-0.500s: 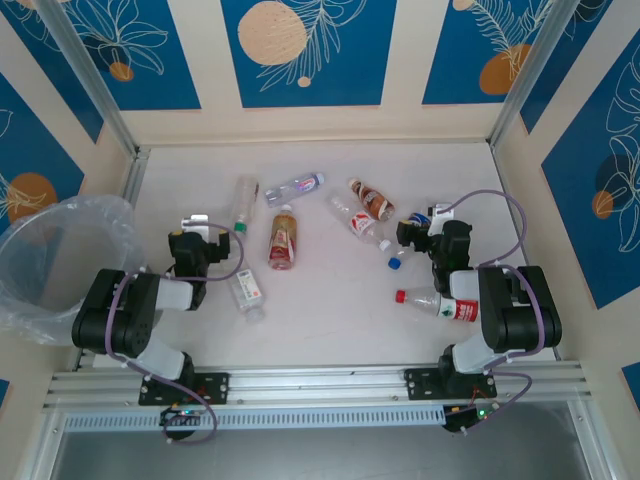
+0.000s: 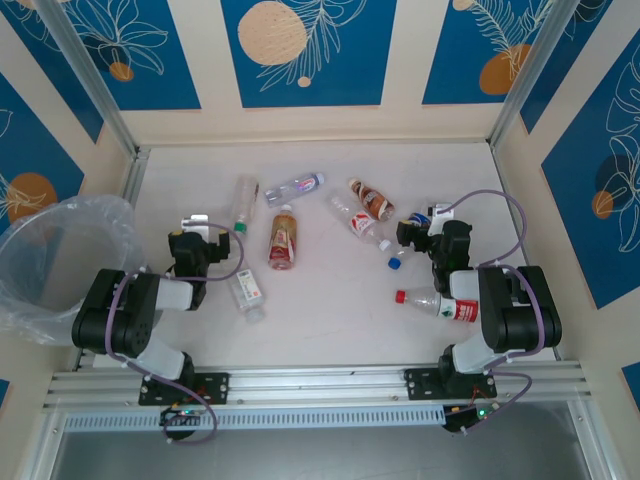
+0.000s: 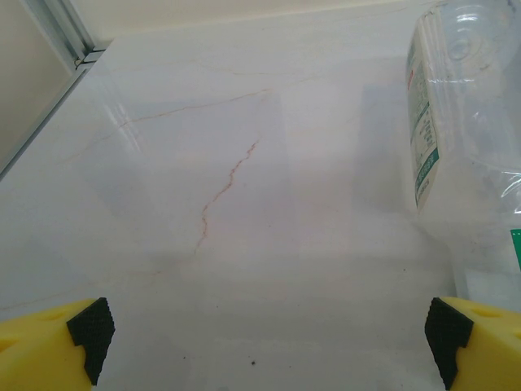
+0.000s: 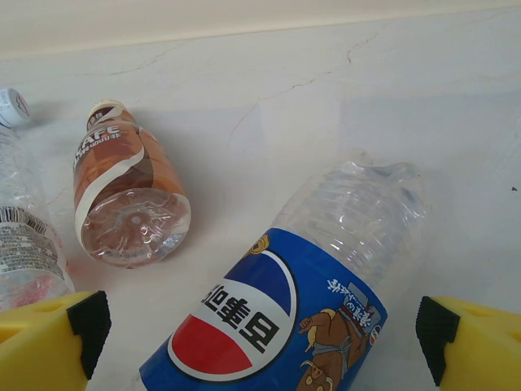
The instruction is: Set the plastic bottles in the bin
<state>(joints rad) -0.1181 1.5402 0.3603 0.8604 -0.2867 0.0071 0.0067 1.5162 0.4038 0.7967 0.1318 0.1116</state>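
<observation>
Ahead, bare table point(image 3: 244, 204) beside one bottle point(image 3: 464, 122)

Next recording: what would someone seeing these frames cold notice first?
First, the scatter of plastic bottles lying on their sides across the middle of the white table, between the two arms. Then the bin with its crinkled clear bag, at the far left beside the left arm. In the right wrist view, a blue-labelled bottle looms close, with a brown-labelled bottle lying to its left.
</observation>
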